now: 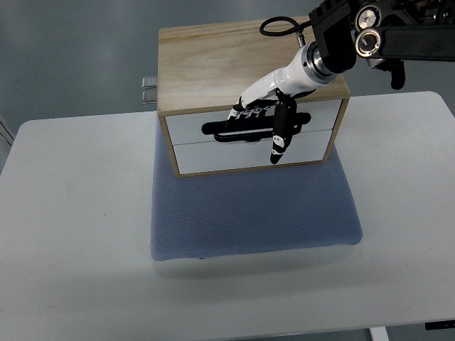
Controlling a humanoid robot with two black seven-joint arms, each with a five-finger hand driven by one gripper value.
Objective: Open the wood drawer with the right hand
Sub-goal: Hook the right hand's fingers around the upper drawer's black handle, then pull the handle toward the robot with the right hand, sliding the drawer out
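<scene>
You're hooking the right hand (264,117) into the top drawer (250,126) handle slot, fingers still open at it; be pulling straight toward the near edge, so the wooden cabinet (213,60) isn't sliding.

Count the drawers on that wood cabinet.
2, stacked in the wood cabinet. Upper drawer has the right robot hand at its black handle; lower drawer sits directly beneath. None appear hidden.
</scene>
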